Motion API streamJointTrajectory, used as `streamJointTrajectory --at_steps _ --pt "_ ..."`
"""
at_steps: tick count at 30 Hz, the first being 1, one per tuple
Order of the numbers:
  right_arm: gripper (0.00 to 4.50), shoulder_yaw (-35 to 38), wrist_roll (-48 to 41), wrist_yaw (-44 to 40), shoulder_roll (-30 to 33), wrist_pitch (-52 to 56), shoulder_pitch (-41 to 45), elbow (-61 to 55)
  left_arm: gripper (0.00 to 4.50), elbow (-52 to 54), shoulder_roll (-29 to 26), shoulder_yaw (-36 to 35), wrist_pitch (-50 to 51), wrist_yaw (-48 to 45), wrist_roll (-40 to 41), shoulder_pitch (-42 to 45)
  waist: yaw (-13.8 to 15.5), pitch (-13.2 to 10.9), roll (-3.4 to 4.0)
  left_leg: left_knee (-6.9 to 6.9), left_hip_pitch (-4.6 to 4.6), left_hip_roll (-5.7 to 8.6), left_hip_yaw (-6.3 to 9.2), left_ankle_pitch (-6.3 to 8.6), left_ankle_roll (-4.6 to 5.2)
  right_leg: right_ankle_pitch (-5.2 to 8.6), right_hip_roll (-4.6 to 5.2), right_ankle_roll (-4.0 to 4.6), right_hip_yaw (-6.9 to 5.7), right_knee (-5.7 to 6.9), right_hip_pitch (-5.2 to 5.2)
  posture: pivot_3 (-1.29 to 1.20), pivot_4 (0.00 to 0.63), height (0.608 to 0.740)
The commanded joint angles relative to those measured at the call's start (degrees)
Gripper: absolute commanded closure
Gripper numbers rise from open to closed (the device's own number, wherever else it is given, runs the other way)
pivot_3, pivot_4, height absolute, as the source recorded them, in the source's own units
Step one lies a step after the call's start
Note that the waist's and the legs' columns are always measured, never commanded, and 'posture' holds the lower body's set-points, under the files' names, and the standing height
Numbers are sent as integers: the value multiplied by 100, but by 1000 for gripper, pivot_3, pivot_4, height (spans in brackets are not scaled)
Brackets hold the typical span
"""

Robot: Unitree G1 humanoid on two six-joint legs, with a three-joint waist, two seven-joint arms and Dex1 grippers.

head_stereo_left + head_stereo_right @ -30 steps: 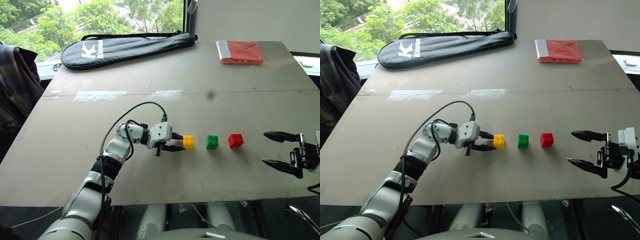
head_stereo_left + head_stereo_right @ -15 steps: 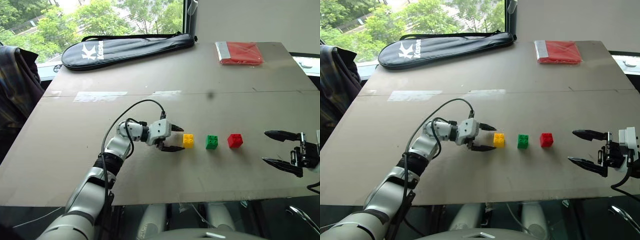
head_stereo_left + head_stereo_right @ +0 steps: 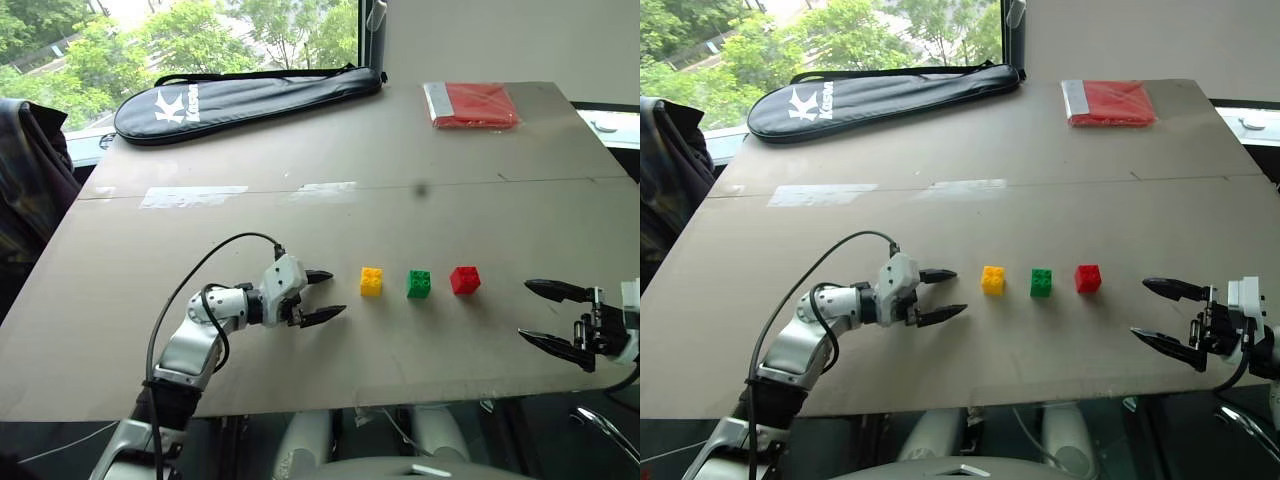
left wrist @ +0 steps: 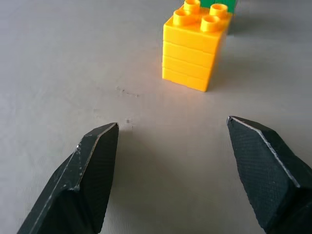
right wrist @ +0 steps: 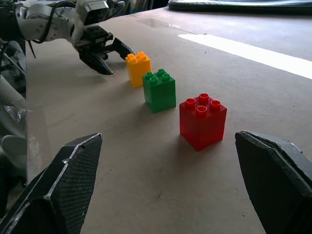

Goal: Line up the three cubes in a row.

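Note:
Three studded cubes stand in a row on the table, yellow (image 3: pixel 371 281), green (image 3: pixel 419 284) and red (image 3: pixel 464 279), with small gaps between them. My left gripper (image 3: pixel 335 292) is open and holds nothing, a short way left of the yellow cube and pointing at it. In the left wrist view the yellow cube (image 4: pixel 195 48) sits beyond the spread fingertips (image 4: pixel 100 146), clear of them. My right gripper (image 3: pixel 524 310) is wide open and holds nothing, to the right of the red cube (image 5: pixel 202 122) and pointing toward the row.
A long black racket bag (image 3: pixel 240 90) lies along the table's far left edge. A flat red packet (image 3: pixel 472 103) rests at the far right corner. A dark jacket (image 3: pixel 30 170) hangs beside the table on the left. The table's near edge (image 3: pixel 320 405) runs just below both grippers.
My left gripper has opened, come off the yellow cube and drawn back to the left. The cubes have stayed in place. The right gripper has sunk slightly.

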State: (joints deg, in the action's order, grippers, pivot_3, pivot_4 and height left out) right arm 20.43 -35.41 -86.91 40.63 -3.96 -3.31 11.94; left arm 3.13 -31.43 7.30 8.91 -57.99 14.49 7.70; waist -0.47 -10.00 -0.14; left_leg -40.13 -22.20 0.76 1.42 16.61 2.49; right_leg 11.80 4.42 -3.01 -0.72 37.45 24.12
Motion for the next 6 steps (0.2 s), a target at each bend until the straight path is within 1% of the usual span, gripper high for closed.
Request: streamJointTrajectory --at_steps 1,3,6 --pt "0 63 277 325 -151 -347 -74 260 901 854 54 -246 250 961 -317 -1074 32 1 1 0 0 2 1 0 0 3 3 4 1 -3 -3 0 150 694" --pt "0 54 373 412 -192 -443 -77 392 901 1185 80 -424 272 1359 -415 -1525 20 2 1 0 18 4 -2 1 1 14 3 18 1 -6 -21 0 150 694" --pt "0 16 493 463 -223 -587 -69 520 901 1496 82 -643 244 1662 -416 -1956 20 8 11 4 23 3 0 3 2 25 3 2 8 -8 -25 0 150 694"
